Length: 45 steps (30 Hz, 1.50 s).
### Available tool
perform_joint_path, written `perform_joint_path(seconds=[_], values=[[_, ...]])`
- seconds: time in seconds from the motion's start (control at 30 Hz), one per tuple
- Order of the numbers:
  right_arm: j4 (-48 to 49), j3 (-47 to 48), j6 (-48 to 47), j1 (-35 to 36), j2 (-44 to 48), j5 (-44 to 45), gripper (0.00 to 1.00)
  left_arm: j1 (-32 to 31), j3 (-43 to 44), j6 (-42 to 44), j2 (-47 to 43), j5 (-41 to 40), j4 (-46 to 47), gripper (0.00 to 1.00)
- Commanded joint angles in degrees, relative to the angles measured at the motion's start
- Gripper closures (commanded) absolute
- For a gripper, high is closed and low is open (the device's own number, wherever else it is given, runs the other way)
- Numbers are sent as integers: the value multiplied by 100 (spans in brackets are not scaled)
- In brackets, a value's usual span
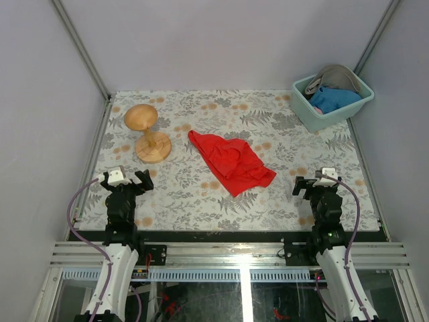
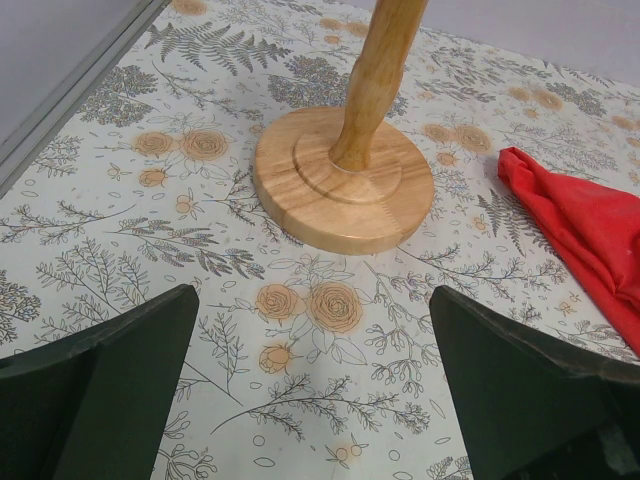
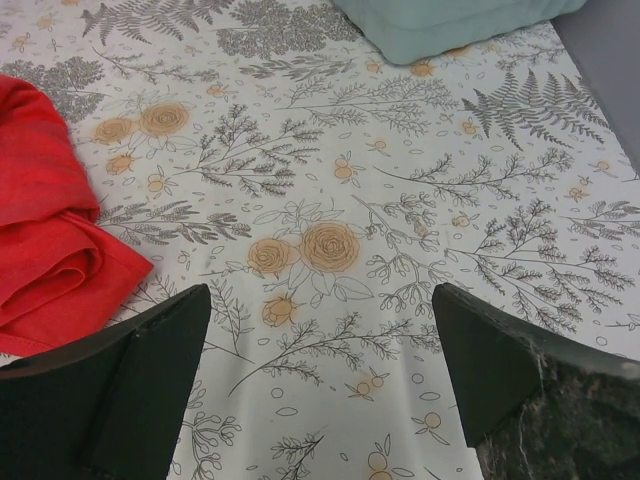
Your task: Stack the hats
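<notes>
Two hats lie bunched in a teal bin (image 1: 303, 109) at the back right: a grey hat (image 1: 335, 76) on top and a blue hat (image 1: 333, 99) under it. My left gripper (image 1: 127, 178) rests low at the near left, open and holding nothing, far from the bin. In the left wrist view its jaws (image 2: 312, 340) stand wide apart over bare flowered cloth. My right gripper (image 1: 314, 181) sits at the near right, open and empty, well in front of the bin. Its wrist view shows the same wide gap (image 3: 322, 340).
A wooden stand (image 1: 149, 133) with a round top stands at the back left; its base (image 2: 343, 180) is just ahead of my left gripper. A crumpled red cloth (image 1: 231, 161) lies mid-table, also seen as red cloth (image 2: 580, 225) and red cloth (image 3: 40, 230). The bin's corner (image 3: 440, 25) shows far ahead.
</notes>
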<state>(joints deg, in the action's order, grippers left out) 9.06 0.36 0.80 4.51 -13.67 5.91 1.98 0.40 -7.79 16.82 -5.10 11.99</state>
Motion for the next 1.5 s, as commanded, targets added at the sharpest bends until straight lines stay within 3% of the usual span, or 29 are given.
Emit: perform_joint_path(seconds=[0.0, 0.33, 0.57, 0.7, 0.8, 0.87, 0.97, 1.03, 1.13, 1.23, 1.3, 1.47], values=[[318, -509, -24, 23, 88, 76, 1, -5, -532, 111, -8, 37, 414, 0], [222, -523, -28, 23, 260, 69, 1, -7, -530, 111, 27, 35, 425, 0], [436, -385, -123, 22, -193, -186, 1, -2, -335, 246, 269, 363, 443, 0], [-41, 244, -59, 22, -440, -39, 1, -4, -13, 340, 128, 610, -45, 0], [-474, 851, -439, 21, -608, -539, 1, -3, 499, 670, 146, 1376, -575, 0], [-338, 1063, -646, 21, -633, -846, 1, 3, 789, 812, 77, 1740, -451, 0], [106, 1298, -273, 23, -712, -417, 1, -4, 1131, -26, 33, 1206, 82, 0], [320, 1528, -107, 21, -916, -262, 1, -8, 1540, -492, 268, 843, -69, 0], [7, 2302, 433, 19, -1489, -189, 1, -2, 2563, -1195, 1086, 113, -1111, 0], [-1864, 3737, 1206, 23, -2332, 104, 1, -6, 4178, -1832, 2153, -554, -2506, 0], [-2792, 4658, 966, 40, -2973, -67, 1, 1, 4810, -1748, 2835, -82, -2658, 0], [-2518, 5049, 1659, 117, -3573, -1249, 0, 0, 6511, -1543, 4269, 1878, -3418, 0]])
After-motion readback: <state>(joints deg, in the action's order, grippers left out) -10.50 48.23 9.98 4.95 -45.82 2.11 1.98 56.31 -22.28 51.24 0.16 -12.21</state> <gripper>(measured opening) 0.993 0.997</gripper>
